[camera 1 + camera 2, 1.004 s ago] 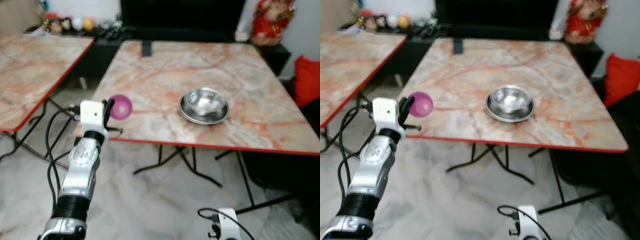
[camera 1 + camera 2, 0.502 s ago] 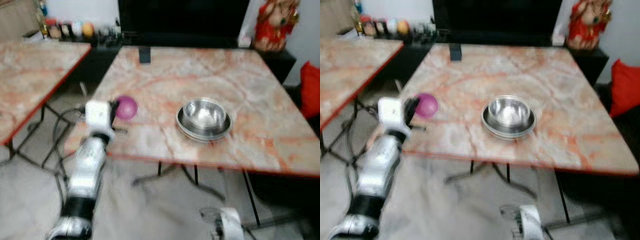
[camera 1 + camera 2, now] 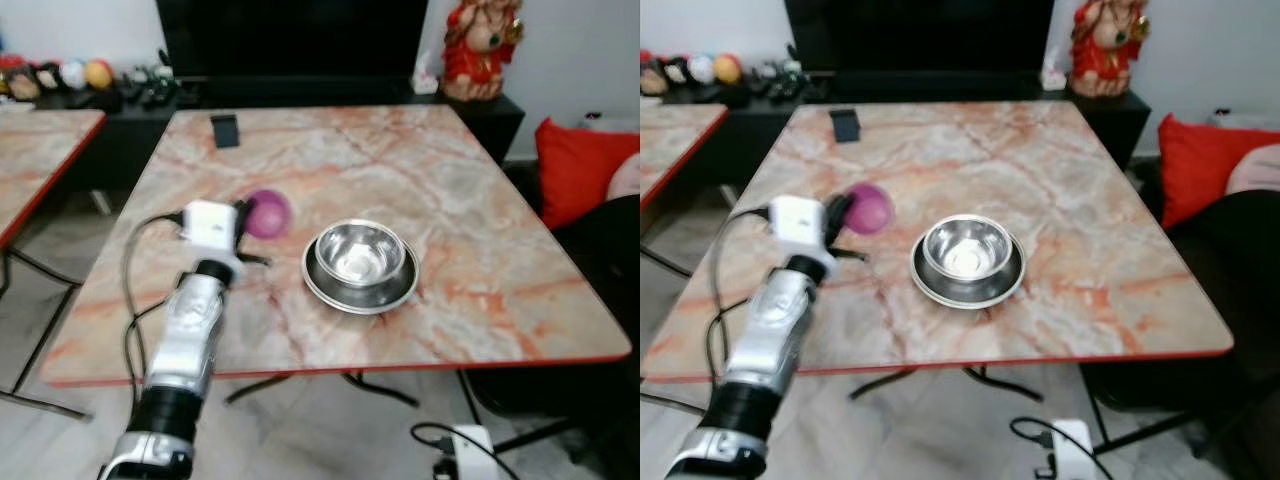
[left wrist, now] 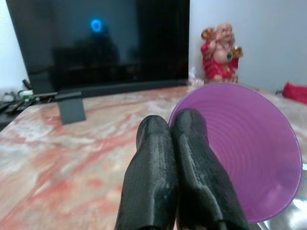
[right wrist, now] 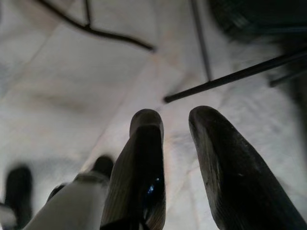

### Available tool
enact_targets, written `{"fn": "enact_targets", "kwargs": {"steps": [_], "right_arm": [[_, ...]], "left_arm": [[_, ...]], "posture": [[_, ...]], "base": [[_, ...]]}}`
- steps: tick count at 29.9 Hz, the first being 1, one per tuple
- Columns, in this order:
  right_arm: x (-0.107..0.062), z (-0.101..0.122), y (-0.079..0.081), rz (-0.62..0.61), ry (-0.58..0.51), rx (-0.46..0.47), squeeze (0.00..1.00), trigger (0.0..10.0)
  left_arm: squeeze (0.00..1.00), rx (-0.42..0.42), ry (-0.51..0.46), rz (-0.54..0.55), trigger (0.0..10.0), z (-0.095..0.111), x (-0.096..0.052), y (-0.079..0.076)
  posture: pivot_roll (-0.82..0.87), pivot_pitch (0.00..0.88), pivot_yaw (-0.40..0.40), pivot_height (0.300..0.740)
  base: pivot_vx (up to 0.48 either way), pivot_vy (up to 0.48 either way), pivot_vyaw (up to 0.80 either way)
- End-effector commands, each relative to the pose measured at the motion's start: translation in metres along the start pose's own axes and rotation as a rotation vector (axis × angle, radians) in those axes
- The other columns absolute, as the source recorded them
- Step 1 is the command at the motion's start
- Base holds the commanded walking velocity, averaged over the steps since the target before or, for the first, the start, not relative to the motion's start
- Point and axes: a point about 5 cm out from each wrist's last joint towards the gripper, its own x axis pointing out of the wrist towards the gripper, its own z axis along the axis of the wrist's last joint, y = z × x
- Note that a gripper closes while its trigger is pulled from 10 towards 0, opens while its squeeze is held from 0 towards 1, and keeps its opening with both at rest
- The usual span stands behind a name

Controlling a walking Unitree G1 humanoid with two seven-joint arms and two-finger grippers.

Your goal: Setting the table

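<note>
My left gripper (image 3: 243, 214) is shut on the rim of a purple plastic cup (image 3: 268, 213), held on its side above the marble table (image 3: 480, 220). In the left wrist view the two black fingers (image 4: 158, 158) press together on the cup's (image 4: 244, 158) edge. Just right of the cup, a steel bowl (image 3: 358, 252) sits on a steel plate (image 3: 325, 291) near the table's middle. Low over the floor my right gripper (image 5: 176, 125) hangs with its fingers apart and nothing between them.
A small black block (image 3: 225, 130) stands at the table's far left. Behind are a dark screen (image 3: 290, 40) and a red figurine (image 3: 483, 45). A red cushion (image 3: 585, 165) lies to the right, a second marble table (image 3: 40, 150) to the left.
The camera has come closer to the table and swung round. The left arm with the cup now reaches in over the tabletop, nearer the bowl, instead of at the table's edge.
</note>
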Motion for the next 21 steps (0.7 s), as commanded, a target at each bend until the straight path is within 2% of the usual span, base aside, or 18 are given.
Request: {"fn": "enact_targets", "kwargs": {"steps": [1,15,21], "right_arm": [[0.0009,0.0044,0.0103,0.025,-0.013,0.013,0.00,10.0],[0.0009,0.0049,0.0106,0.041,-0.019,-0.005,0.00,10.0],[0.0010,0.0057,0.0112,0.047,-0.025,-0.008,0.00,10.0]], "left_arm": [[0.00,0.014,-0.006,0.044,10.0,0.0014,-0.0025,0.0138],[0.00,0.005,-0.001,0.059,10.0,0.0015,-0.0020,0.0144],[0.00,0.006,-0.001,0.063,10.0,0.0020,-0.0012,0.0149]], "posture": [[0.07,0.000,-0.041,0.731],[0.07,0.000,-0.044,0.731],[0.07,0.000,-0.043,0.731]], "base": [[0.292,0.000,0.00],[0.021,0.000,0.00],[0.000,0.000,0.80]]}}
